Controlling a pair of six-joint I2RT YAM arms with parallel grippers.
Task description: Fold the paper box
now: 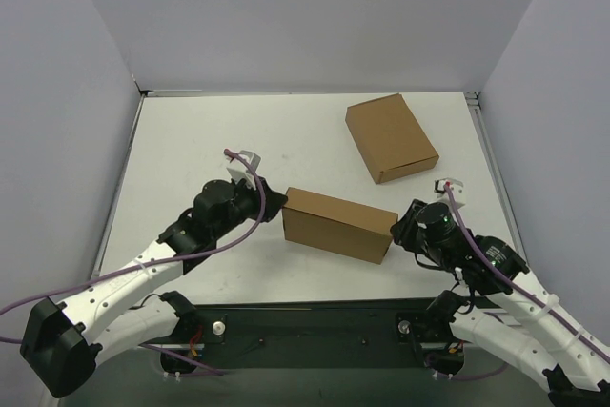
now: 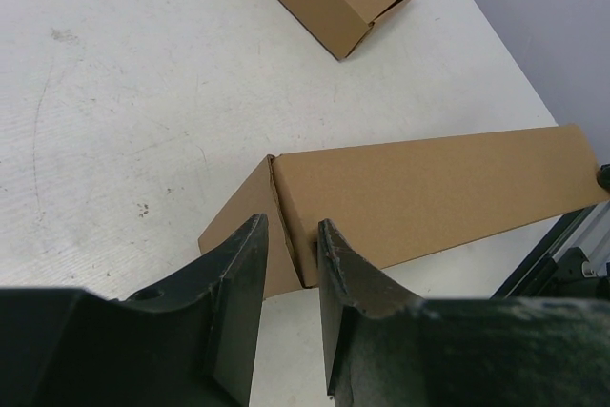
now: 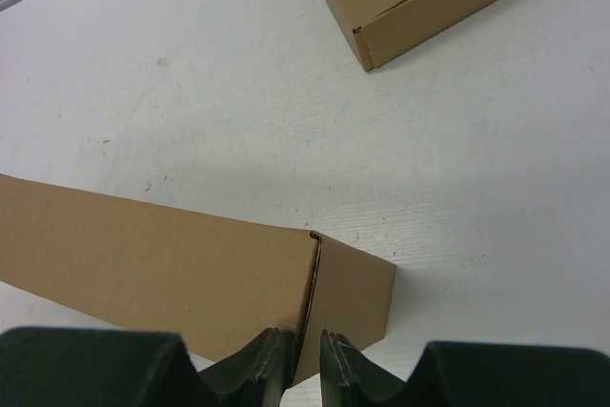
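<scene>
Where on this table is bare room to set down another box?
Free: the far-left tabletop, between the left wall and the carton; the strip between carton and paper box. Crowded: the near middle, where left gripper and right gripper flank the paper box.

The paper box (image 1: 338,224) is matt, smooth brown cardboard, as is the other carton (image 1: 391,137). The table (image 1: 210,140) is white, matt and a little scuffed; the left gripper (image 2: 291,227) is dull black plastic.

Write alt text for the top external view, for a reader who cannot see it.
Two robot arms meet a long brown paper box, the left gripper at its left end, the right gripper at its right. A closed brown carton lies farther back on the white table.
</scene>
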